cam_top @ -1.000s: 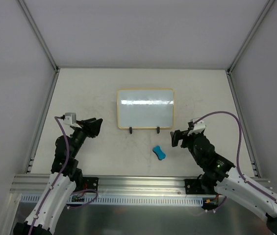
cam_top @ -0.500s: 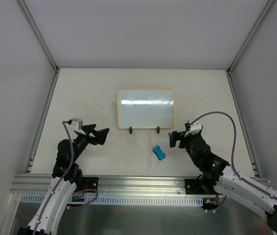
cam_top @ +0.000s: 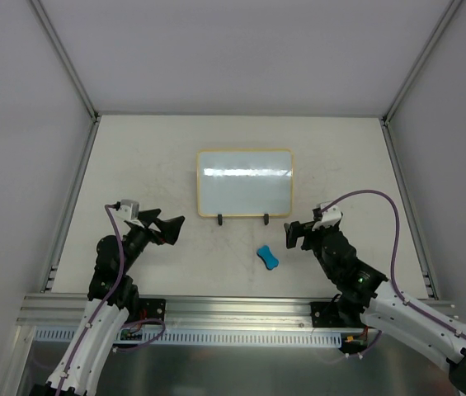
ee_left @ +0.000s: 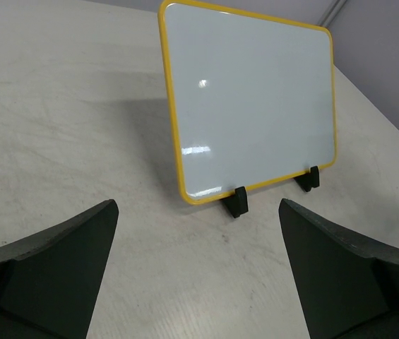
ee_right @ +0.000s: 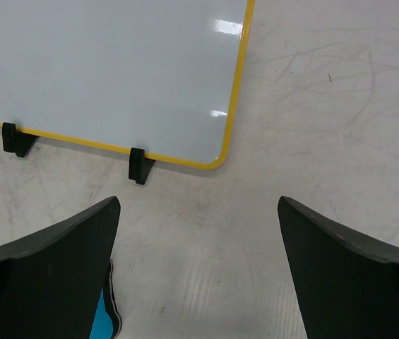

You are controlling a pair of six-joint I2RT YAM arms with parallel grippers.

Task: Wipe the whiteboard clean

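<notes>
The whiteboard (cam_top: 244, 182) stands in the middle of the table on two black feet, its yellow-framed white face showing no writing; the left wrist view (ee_left: 248, 106) and the right wrist view (ee_right: 107, 70) both show it. A blue eraser (cam_top: 268, 257) lies on the table in front of the board's right foot, and its edge (ee_right: 104, 321) peeks out beside my right gripper's left finger. My left gripper (cam_top: 169, 228) stands open to the left of the board, nothing between its fingers. My right gripper (cam_top: 294, 233) is open just right of the eraser, empty.
Aluminium frame rails (cam_top: 74, 198) run along the table's left and right edges, with white walls behind and to the sides. A metal rail (cam_top: 233, 309) crosses the near edge by the arm bases. Bare scuffed tabletop (cam_top: 150, 157) surrounds the board.
My left gripper dropped lower, swung right toward the board and opened wide. The right gripper shifted slightly down and left, staying open. Board and eraser have not moved.
</notes>
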